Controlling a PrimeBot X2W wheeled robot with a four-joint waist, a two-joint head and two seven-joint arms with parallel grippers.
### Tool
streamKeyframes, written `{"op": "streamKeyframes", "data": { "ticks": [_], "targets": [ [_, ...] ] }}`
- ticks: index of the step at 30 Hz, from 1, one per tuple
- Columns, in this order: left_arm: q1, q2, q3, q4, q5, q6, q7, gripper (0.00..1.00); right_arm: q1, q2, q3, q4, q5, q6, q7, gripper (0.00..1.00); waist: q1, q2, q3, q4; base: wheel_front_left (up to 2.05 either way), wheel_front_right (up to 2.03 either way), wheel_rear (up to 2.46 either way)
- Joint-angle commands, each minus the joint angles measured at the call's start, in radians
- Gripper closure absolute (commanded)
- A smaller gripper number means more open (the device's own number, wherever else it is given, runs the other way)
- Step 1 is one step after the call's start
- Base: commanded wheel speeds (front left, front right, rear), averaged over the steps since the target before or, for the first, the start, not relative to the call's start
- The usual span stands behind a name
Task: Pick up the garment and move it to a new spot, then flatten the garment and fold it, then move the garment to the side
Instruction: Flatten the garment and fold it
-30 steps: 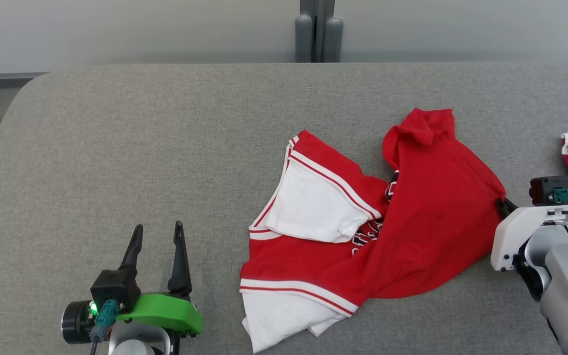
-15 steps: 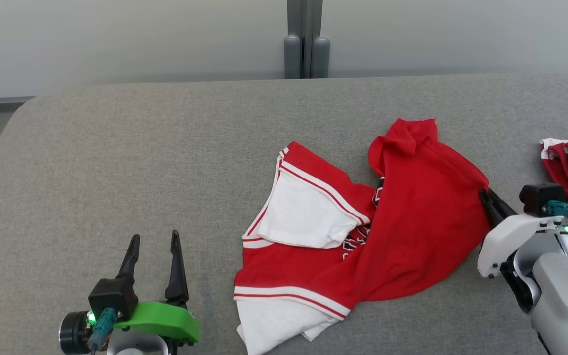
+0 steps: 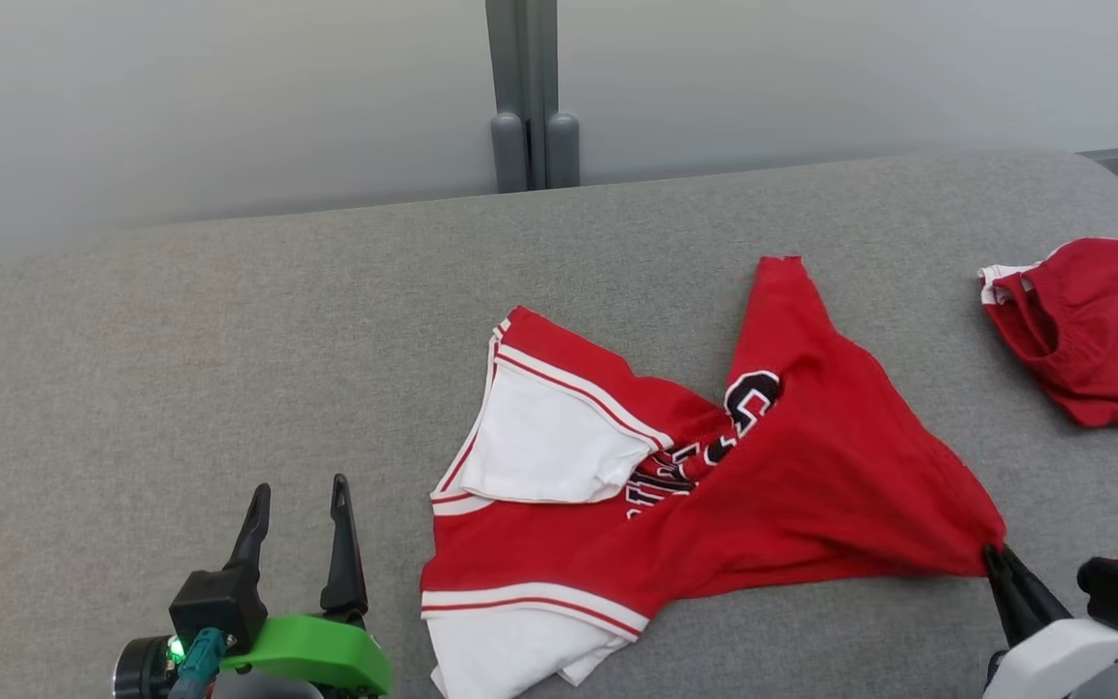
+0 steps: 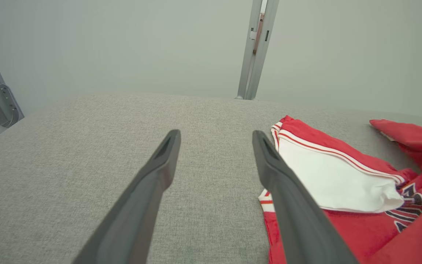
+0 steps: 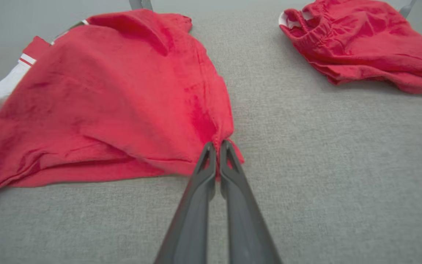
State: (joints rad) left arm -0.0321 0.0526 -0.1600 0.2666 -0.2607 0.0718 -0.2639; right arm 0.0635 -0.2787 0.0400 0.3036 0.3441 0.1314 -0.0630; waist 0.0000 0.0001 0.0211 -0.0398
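Red cloth of the garment (image 3: 714, 485) is pinched by one corner in the right gripper (image 5: 216, 145), fingers pressed together. The rest stretches away from its tips toward the left gripper (image 3: 297, 490), which is spread and empty near the white hem. Bare table (image 3: 229, 340) lies beside the claw, and a second red piece (image 3: 1093, 330) sits ahead to its right, apart.

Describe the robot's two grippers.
The left gripper has two long, dark, tapered fingers on a green mount, plus a black block, green light and teal cable plug. The right gripper has like fingers, a white mount, black block and teal plug.
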Motion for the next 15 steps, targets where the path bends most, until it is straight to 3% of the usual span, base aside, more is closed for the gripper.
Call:
{"op": "streamKeyframes", "data": {
  "ticks": [1,9,10,13,15],
  "targets": [
    [0.009,0.005,0.002,0.000,-0.006,0.003,0.000,0.00,0.027,0.016,-0.022,-0.031,-0.014,-0.001,0.008,1.00,0.0000,-0.0001,-0.004,-0.009,0.00,0.00,0.00],
    [0.015,0.003,-0.013,0.020,-0.011,-0.007,0.000,0.00,0.099,0.071,-0.104,-0.049,-0.067,-0.001,0.007,1.00,0.0000,-0.0001,-0.012,-0.009,0.00,0.00,0.00],
    [0.017,0.003,-0.015,0.023,-0.013,-0.008,-0.001,0.00,0.105,0.075,-0.112,-0.041,-0.081,-0.002,0.002,0.88,0.0000,-0.0001,-0.015,-0.006,0.00,0.00,0.00],
    [0.020,0.003,-0.017,0.029,-0.013,-0.009,-0.001,0.00,0.114,0.074,-0.126,-0.010,-0.092,-0.002,-0.030,0.22,0.0000,-0.0001,-0.021,0.003,0.00,0.00,0.00],
    [0.022,0.002,-0.015,0.030,-0.014,-0.009,-0.001,0.00,0.124,0.074,-0.135,0.016,-0.092,-0.002,-0.041,0.13,0.0000,-0.0001,-0.024,0.007,0.00,0.00,0.00]
  ]
}}
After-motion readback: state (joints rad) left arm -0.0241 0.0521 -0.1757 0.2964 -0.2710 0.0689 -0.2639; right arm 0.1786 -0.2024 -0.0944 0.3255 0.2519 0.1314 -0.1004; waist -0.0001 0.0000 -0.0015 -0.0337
